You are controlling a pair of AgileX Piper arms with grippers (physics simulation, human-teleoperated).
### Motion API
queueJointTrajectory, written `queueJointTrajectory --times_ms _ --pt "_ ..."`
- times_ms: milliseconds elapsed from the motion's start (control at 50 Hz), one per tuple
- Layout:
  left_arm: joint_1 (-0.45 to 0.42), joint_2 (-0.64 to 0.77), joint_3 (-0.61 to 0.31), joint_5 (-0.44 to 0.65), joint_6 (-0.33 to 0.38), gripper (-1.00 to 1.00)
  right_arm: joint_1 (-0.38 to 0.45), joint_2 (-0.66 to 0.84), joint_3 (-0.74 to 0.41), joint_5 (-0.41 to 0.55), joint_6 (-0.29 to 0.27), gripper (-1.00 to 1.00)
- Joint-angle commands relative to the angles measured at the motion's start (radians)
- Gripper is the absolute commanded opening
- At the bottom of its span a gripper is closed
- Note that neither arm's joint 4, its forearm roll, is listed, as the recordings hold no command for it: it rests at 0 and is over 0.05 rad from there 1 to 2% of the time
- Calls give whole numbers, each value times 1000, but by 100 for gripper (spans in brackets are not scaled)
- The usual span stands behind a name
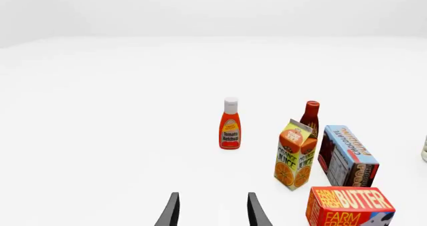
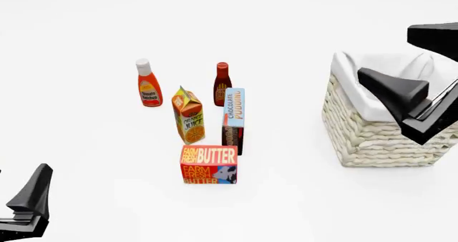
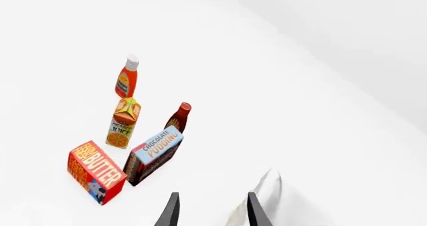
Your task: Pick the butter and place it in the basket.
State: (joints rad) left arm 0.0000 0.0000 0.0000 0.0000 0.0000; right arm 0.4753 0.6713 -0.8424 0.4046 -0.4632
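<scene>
Left tool (image 1: 212, 211) spread and empty; butter (image 2: 208, 165) stands ahead and right of it, ungrasped. Right tool (image 3: 212, 211), spread, hangs over the basket (image 2: 372, 134), clear of the approach.

Butter (image 2: 208, 165) is sitting on the white table (image 2: 286, 27) around the middle, a bit toward the near edge, with nothing touching it. Right behind it there's the chocolate pudding box (image 2: 233, 121) and the orange juice carton (image 2: 188, 115) side by side, then a dark red sauce bottle (image 2: 222, 84) and a ketchup bottle (image 2: 148, 83) further toward the far edge. Basket (image 2: 372, 137) is over by the right edge, white liner folded over the rim. The right arm (image 2: 411, 100) hangs over the basket; the left arm (image 2: 29, 204) is parked at the near left corner, well away from the groceries.
</scene>
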Motion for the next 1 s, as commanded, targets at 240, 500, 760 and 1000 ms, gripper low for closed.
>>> queueJointTrajectory --times_ms 240,500,760,1000 --pt "0 0 0 0 0 100 143 217 -221 148 -69 100" --pt "0 0 0 0 0 100 248 408 -407 243 -44 100" --pt "0 0 0 0 0 100 362 542 -548 323 64 100" --pt "0 0 0 0 0 100 422 671 -698 454 156 100"
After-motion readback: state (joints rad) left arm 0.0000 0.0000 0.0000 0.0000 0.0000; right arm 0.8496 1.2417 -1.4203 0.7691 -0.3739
